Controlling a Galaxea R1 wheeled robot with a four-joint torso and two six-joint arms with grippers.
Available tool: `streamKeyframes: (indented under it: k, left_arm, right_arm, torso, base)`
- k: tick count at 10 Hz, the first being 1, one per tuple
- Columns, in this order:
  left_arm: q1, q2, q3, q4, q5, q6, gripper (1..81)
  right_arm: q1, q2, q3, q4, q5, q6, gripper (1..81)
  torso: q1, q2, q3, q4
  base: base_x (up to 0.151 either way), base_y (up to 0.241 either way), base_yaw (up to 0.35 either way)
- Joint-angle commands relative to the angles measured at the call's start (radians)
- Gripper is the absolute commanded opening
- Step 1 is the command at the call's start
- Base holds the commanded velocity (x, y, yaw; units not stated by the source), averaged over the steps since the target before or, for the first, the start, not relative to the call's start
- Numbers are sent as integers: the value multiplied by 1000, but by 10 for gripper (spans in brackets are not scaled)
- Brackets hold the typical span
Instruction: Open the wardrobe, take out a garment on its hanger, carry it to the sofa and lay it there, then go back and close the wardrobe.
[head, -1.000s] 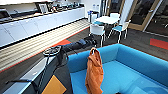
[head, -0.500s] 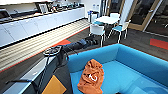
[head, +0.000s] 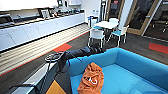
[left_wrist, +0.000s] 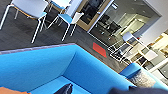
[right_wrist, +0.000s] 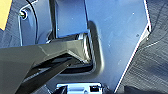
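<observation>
Orange hooded sweatshirt (head: 91, 80) heaped on the blue sofa (head: 135, 62) seat, left arm (head: 80, 53) stretched over the backrest. Beyond, white chairs (head: 97, 34) around a small table (head: 106, 24); long kitchen bench (head: 37, 27) far left. Fingers' state: open.

L arm (head: 80, 53) comes in from the left of the head view, stretched nearly level and reaching fwd, dark sleeve-like covering w/ cables hanging near the shoulder joint (head: 53, 57). Its far end is blurred, the fingers open. R wrist view: robot's own grey-blue body panel (right_wrist: 115, 32) close up, w/ a dark jointed bar (right_wrist: 47, 62) across it.
</observation>
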Motion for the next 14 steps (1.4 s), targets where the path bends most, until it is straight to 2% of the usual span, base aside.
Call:
streamKeyframes:
  k: [1, 2, 4, 8, 11, 14]
  left_arm:
    - [-116, 59, 130, 56, -6, 4, 811]
    - [-88, 59, 171, 64, -8, 6, 811]
    - [-13, -8, 272, 108, -6, 4, 811]
    - [96, -164, 404, 162, -11, 4, 811]
    - [137, -230, 461, 164, -17, 4, 811]
    - [173, -255, 463, 185, -20, 4, 811]
  right_arm:
    - [8, 17, 11, -1, -72, -5, 811]
    - [8, 15, 11, -1, -71, -5, 811]
    - [10, 15, 11, -1, -72, -5, 811]
    - [13, 17, 11, -1, -72, -5, 811]
    - [10, 17, 11, -1, -72, -5, 811]
    - [13, 17, 11, -1, -72, -5, 811]
  torso:
    - [0, 0, 65, 0]
    - [0, 0, 90, 0]
    - [-1, 0, 71, 0]
    - [-2, -1, 80, 0]
    - [-3, -1, 80, 0]
    - [-3, -1, 80, 0]
  base:
    - [0, 0, 0]
    - [0, 0, 0]
    - [0, 0, 0]
    - [0, 0, 0]
    - [0, 0, 0]
    - [0, 0, 0]
